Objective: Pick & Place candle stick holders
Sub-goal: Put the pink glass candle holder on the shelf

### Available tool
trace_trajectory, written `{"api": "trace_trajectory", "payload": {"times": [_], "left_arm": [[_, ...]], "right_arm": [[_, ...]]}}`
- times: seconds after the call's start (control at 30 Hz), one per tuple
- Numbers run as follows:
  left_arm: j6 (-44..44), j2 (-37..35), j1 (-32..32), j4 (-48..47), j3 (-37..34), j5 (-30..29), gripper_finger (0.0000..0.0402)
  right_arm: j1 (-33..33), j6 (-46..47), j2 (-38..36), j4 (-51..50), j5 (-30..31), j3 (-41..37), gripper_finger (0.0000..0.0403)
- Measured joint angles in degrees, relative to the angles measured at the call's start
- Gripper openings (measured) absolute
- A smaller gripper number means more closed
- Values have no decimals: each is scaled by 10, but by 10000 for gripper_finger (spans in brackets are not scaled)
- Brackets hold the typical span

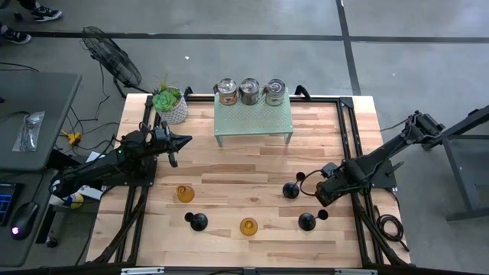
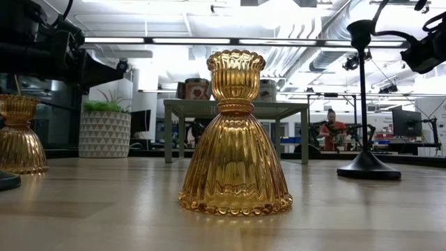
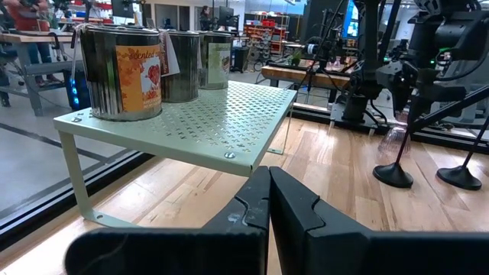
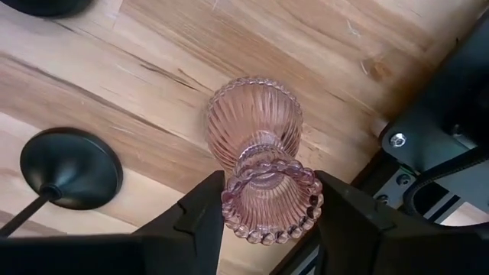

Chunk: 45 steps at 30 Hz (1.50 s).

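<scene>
My right gripper (image 1: 325,192) (image 4: 269,191) is shut on the pale pink glass holder (image 4: 256,130) near the table's right side. Three black stemmed holders stand on their round bases: one (image 1: 290,189) just left of that gripper, one (image 1: 307,221) nearer, one (image 1: 197,221) near left. Two amber glass holders (image 1: 185,193) (image 1: 248,226) stand on the table; one fills the low view (image 2: 235,139). Three silver candle tins stand on a green perforated shelf (image 1: 254,122). My left gripper (image 1: 182,141) (image 3: 269,198) is shut and empty, left of the shelf. My right gripper pinches the pink holder's beaded upper cup (image 4: 269,200) between its two fingers, one on each side. The fingers come from above, pointing down. The holder's wide ribbed base (image 4: 254,114) points toward the table; whether it rests on the wood I cannot tell.
A white pot with a green plant (image 1: 170,105) stands at the far left corner. Black frame rails (image 1: 359,221) run along the table's right and left sides. A black base (image 4: 70,166) lies close beside the pink holder. Bare wood shows at the table's middle.
</scene>
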Motion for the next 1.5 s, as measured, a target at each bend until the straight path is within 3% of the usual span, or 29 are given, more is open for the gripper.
{"api": "trace_trajectory", "payload": {"times": [0.8,1.1,1.5], "left_arm": [[0,0,0,0,0,0,0],[0,0,0,0,0,0,0],[0,0,0,0,0,0,0]], "right_arm": [[-20,-34,-123,-74,-24,17,163],[-107,-114,-133,-229,25,148,164],[-312,-257,-61,-227,55,289,166]]}}
